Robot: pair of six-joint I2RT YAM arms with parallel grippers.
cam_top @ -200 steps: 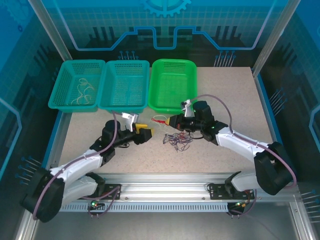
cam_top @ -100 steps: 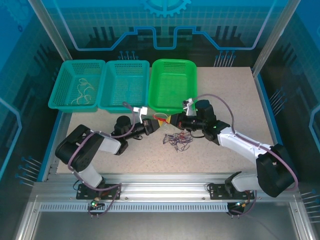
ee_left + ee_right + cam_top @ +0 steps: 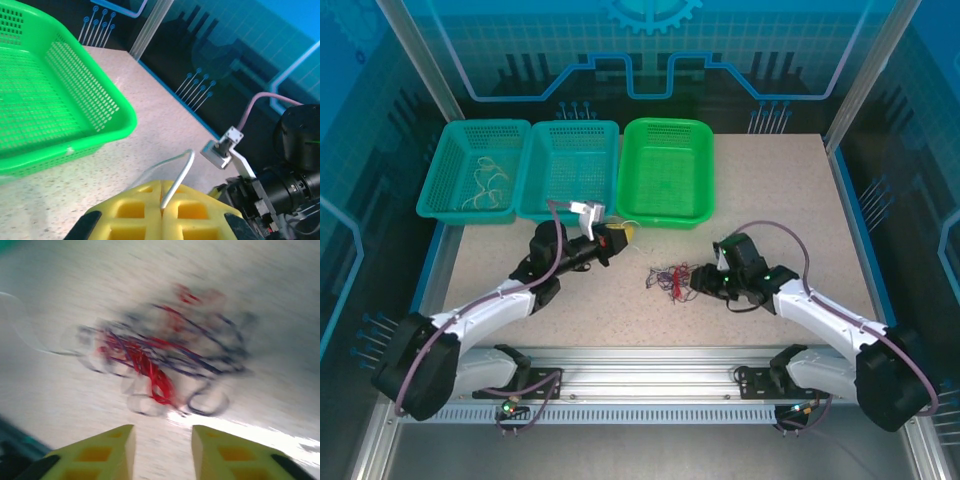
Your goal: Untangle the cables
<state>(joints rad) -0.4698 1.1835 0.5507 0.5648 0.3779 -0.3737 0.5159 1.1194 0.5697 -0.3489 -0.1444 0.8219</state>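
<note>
Top: cables (image 3: 670,281) clumped on the table (image 3: 790,200) between the arms. Left gripper (image 3: 618,238) sits near the green basket (image 3: 665,215), probably to keep its strand clear of the clump.
Left wrist: pads pinched tight on a cream-white wire (image 3: 181,169).
Right wrist: right gripper (image 3: 162,440) is partly open, facing the blurred clump. Likely lining up a pick.

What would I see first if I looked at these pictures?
Probably the bright green basket at the far side of the table. Then the messy clump of red and dark cables lying between the arms, with the right fingers open just before it. The left fingers pinch a cream-white cable.
</note>
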